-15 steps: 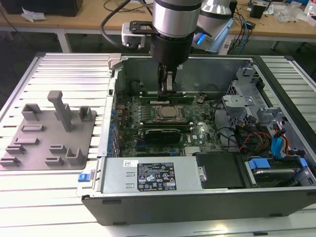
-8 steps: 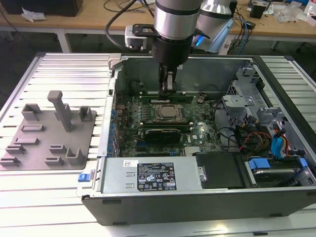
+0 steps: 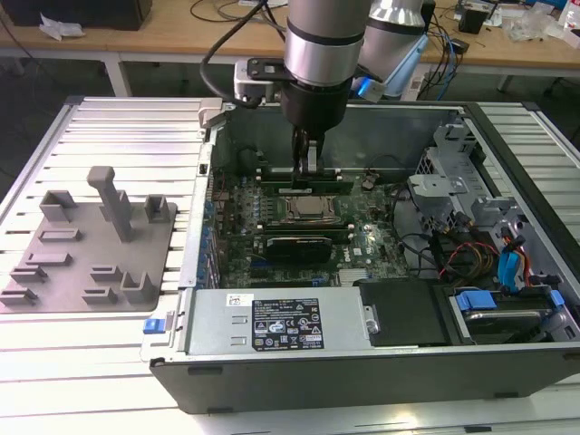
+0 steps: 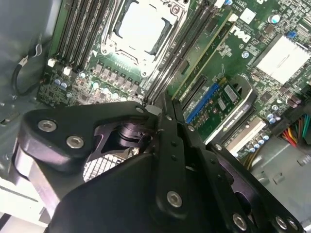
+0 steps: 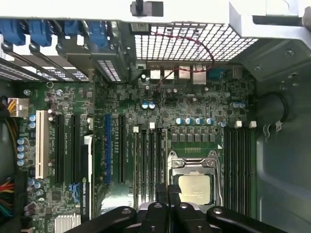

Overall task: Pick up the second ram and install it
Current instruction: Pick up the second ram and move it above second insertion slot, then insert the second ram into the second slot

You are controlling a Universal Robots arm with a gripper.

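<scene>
Altogether, one grey robot arm, one open dark-grey computer case and one grey plastic holder tray with upright posts stood on the pale slatted desk, the tray to the exterior view's left of the case. The case held one green motherboard with one silver CPU socket, one black graphics card and one silver power-supply box. The arm reached straight down into the case. Its black tool had two fingers pressed almost together, pinching the top edge of the second ram, a long, thin green circuit-board stick. The stick lay level just beside the socket, parallel to the dark memory slots; whether it sat in one could not be told.
</scene>
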